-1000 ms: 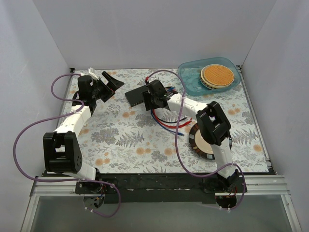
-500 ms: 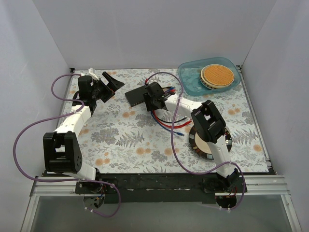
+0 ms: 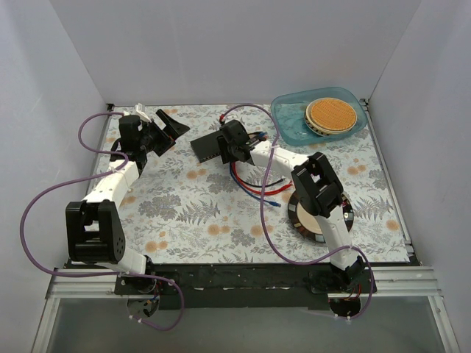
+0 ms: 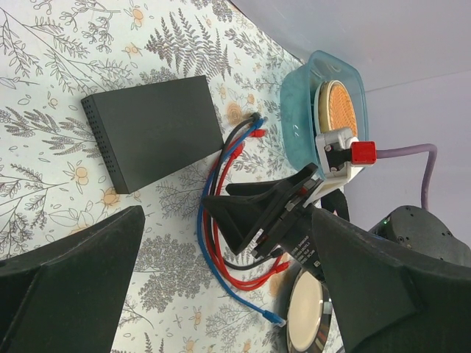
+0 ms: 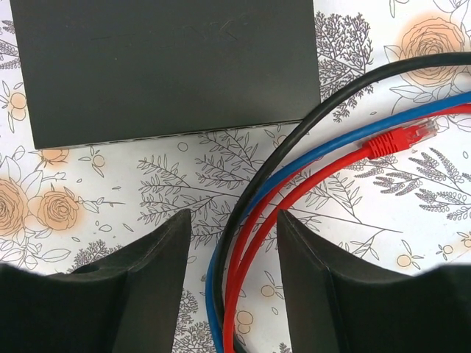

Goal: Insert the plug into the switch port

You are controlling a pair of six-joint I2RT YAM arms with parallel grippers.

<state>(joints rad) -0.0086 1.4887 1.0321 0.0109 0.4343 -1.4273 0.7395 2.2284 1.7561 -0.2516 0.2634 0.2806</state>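
Between the parted fingers of the right claw [image 5: 234, 217], which grips nothing, run black, blue and red cables [image 5: 232, 257], cut off at the lower frame edge. Beyond them the red plug [image 5: 403, 137] lies loose on flowered cloth [image 5: 368, 279], near the flat matte-black box [image 5: 169, 66]. The switch port [image 4: 101, 143] row seemingly lines the box's near edge, barely legible. Well apart, the left claw [image 3: 163, 131] gapes wide, empty.

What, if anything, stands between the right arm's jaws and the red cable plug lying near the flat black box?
Nothing visible: the red plastic cable plug lies uncovered on the floral mat, beside the right gripper, whose open jaws straddle the cable bundle.
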